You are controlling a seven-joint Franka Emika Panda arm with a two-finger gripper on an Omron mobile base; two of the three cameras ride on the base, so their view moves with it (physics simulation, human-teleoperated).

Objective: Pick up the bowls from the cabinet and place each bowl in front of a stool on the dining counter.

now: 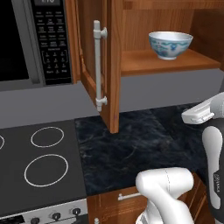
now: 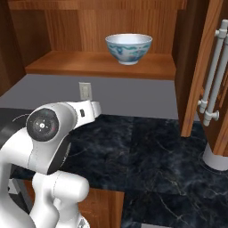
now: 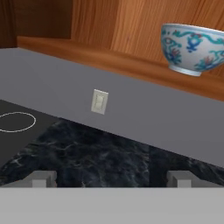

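You see the patterned bowl (image 1: 170, 44) upright on the bottom shelf of the open cabinet (image 2: 102, 64), well above the black worktop (image 1: 135, 148). The cabinet door (image 1: 109, 65) hangs open, its silver handle (image 1: 99, 65) facing you in the left base view. In the hand view the gripper (image 3: 111, 178) is low over the worktop, fingers wide apart and empty, only their tips (image 3: 41, 178) rising at the bottom edge. The bowl's right side is cut off there. A wall switch (image 3: 99, 102) sits on the grey backsplash below the shelf, and the stove (image 1: 41, 162) lies to the left.
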